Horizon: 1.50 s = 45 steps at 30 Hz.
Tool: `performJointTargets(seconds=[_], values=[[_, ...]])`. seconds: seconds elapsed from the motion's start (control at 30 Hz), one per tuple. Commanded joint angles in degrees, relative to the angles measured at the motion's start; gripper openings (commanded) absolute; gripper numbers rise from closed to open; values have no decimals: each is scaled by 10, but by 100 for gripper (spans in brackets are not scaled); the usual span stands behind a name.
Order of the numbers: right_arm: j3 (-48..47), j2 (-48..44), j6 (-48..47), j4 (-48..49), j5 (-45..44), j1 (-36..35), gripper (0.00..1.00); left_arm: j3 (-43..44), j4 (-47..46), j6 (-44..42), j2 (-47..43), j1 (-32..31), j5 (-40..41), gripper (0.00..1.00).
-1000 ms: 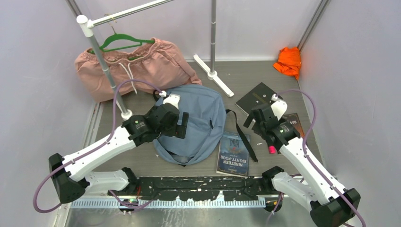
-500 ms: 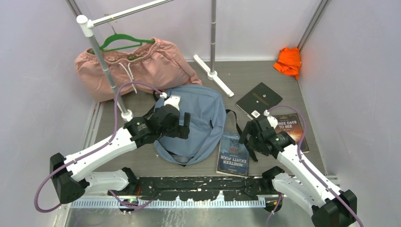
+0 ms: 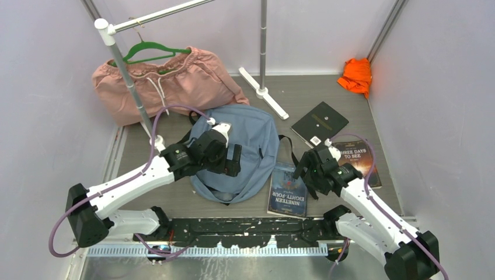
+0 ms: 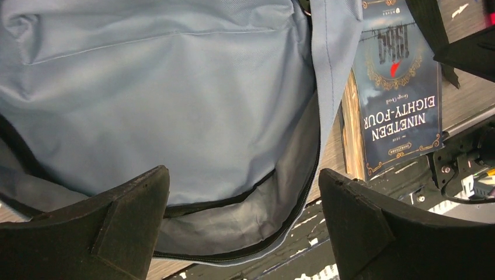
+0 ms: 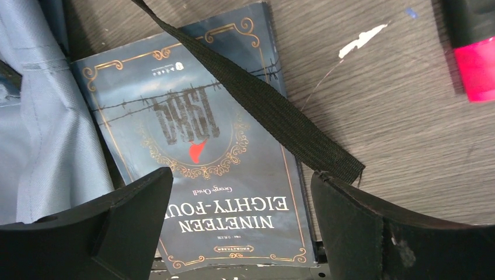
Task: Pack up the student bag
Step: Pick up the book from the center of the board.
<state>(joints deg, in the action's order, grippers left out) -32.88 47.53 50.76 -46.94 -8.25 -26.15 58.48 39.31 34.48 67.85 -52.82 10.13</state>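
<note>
Dusty-blue fabric of the student bag [image 3: 248,143] is seen directly beneath the left gripper [image 3: 232,160], whose jaws are spread wide with nothing grasped. The bag's unzipped mouth, lined in pale grey, is seen just below and between that gripper's fingertips in the left wrist view. The right gripper [image 3: 304,169] is held just beside the bag's edge, with the fabric at its left finger; its jaws are likewise parted and empty. Directly under it the Nineteen Eighty-Four book [image 5: 198,151] is laid flat, one long edge alongside the bag. A black strap [image 5: 262,111] is draped diagonally across the cover. A pink marker [image 5: 478,64] is glimpsed to the right of this gripper.
</note>
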Motion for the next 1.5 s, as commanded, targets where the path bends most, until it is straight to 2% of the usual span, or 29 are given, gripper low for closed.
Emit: performJointTargets(seconds=[0.0,0.23,0.5,0.67,0.83,0.93,1.03,1.2,1.47], values=[[25,-7,33,35,21,-3,94,-11,-41,1,9,0,-47,99],[69,1,45,63,32,-2,94,-13,-49,1,37,0,-78,99],[109,-3,77,132,104,-5,94,-8,-61,1,51,0,-124,99],[98,-8,77,143,111,-5,95,21,-42,-3,48,-23,-69,97],[105,-4,94,168,125,-5,95,47,-51,2,59,-48,-90,96],[96,-14,94,158,117,-5,95,76,-50,5,88,-87,-99,94],[76,-32,88,119,76,-4,95,105,-52,10,134,-122,-160,94],[54,-61,85,63,18,-4,96,122,-62,38,232,-129,-241,86],[65,-104,109,49,15,-4,96,113,-84,76,310,-129,-209,74]])
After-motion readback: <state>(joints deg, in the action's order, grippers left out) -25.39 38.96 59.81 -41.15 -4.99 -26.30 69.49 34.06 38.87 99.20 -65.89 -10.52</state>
